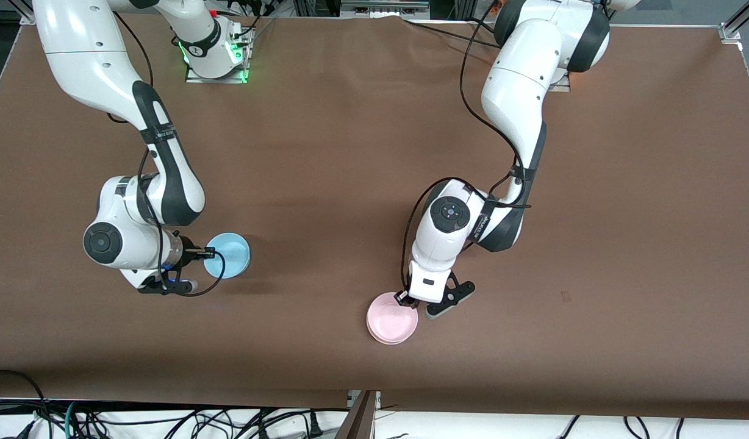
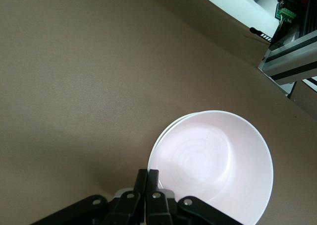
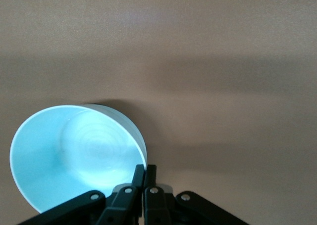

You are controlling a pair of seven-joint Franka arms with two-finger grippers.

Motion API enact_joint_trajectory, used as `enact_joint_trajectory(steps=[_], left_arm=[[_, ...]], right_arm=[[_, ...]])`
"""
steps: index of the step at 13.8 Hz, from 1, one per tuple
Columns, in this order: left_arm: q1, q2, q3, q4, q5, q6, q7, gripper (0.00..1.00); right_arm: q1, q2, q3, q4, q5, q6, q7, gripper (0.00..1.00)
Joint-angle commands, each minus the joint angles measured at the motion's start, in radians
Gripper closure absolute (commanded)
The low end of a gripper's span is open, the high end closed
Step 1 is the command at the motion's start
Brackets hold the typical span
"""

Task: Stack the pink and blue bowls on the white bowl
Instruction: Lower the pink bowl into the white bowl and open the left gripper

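Bowls sit at two spots on the brown counter. The pink bowl already rests inside the white bowl, so only a thin white edge peeks out from under it in the left wrist view. That part of the stack looks done.

The left end effector is at the rim of the pink bowl, with its fingers pressed together on that rim. It seems to be pinching the thin wall, maybe just setting the bowl down.

The blue bowl is well away from the pink bowl, toward the right arm's end of the counter. The right end effector has its fingers pressed together on the blue bowl's rim. A thin rim is an easy place to grab, so this hold makes sense for carrying it over to the pink bowl.

The white bowl is almost all hidden. I cannot tell if the blue bowl is touching the counter or lifted a little.
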Motion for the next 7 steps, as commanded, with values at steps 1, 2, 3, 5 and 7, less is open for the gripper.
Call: enact_joint_trajectory(steps=[1, 2, 3, 5, 7], left_arm=[[-0.009, 0.018, 0.019, 0.035, -0.001, 0.002, -0.006, 0.83], [-0.009, 0.018, 0.020, 0.037, -0.001, 0.000, -0.006, 0.74], [-0.009, 0.017, 0.028, 0.037, -0.001, 0.000, -0.008, 0.65], [-0.009, 0.012, 0.029, 0.037, -0.002, -0.001, -0.008, 0.59], [-0.008, 0.006, 0.031, 0.037, -0.002, -0.012, -0.008, 0.61]], right_arm=[[-0.001, -0.004, 0.004, -0.003, 0.017, -0.002, 0.000, 1.00], [-0.001, -0.004, 0.004, -0.003, 0.017, -0.002, 0.000, 1.00], [-0.001, -0.004, 0.004, -0.003, 0.017, -0.002, 0.000, 1.00], [-0.001, -0.004, 0.004, -0.003, 0.017, -0.002, 0.000, 1.00], [-0.001, -0.004, 0.004, -0.003, 0.017, -0.002, 0.000, 1.00]])
